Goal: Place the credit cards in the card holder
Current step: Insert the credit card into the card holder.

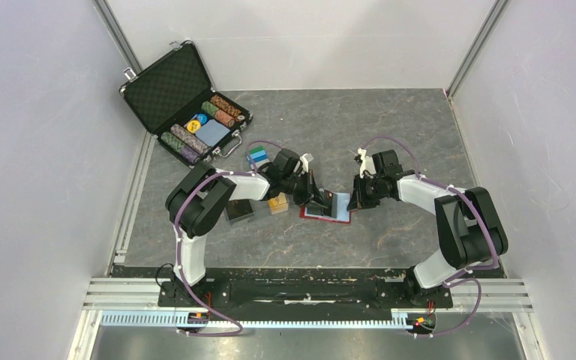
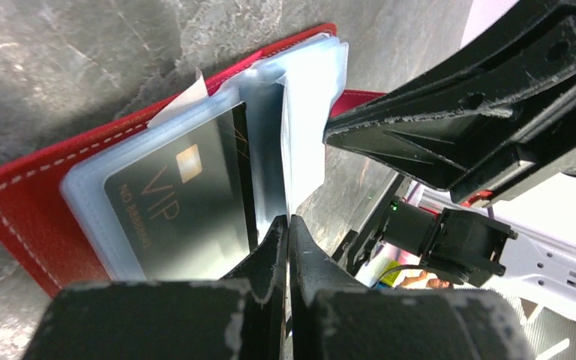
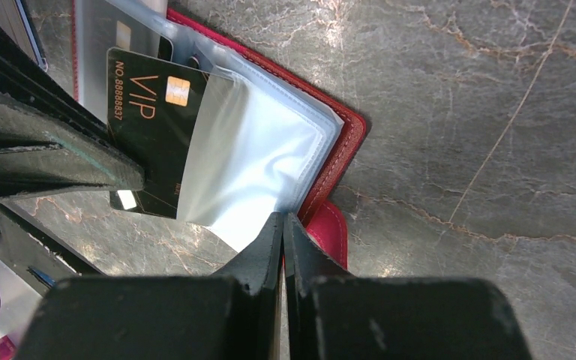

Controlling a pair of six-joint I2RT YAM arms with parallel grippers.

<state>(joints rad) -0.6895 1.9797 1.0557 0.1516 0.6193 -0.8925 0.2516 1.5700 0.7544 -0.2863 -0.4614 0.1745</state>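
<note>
My left pincer point(image 2: 289, 229) pinched shut on card point(image 3: 150, 127), half inside sleeve point(image 3: 255, 157) of wallet point(image 1: 322, 214), mid-worktop point(image 1: 405, 127). Right pincer point(image 3: 283, 225), at wallet's 3 o'clock, clamped on sleeve edge. Risk: card corner snags, sleeve slips free, wallet skids.

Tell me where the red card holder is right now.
In the top view, the card holder lies open at the middle of the table, directly between the left gripper and the right gripper.

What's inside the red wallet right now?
Clear sleeves and a black VIP card partly slid into one; a second card shows behind. Whether deeper sleeves hold more is hidden.
</note>
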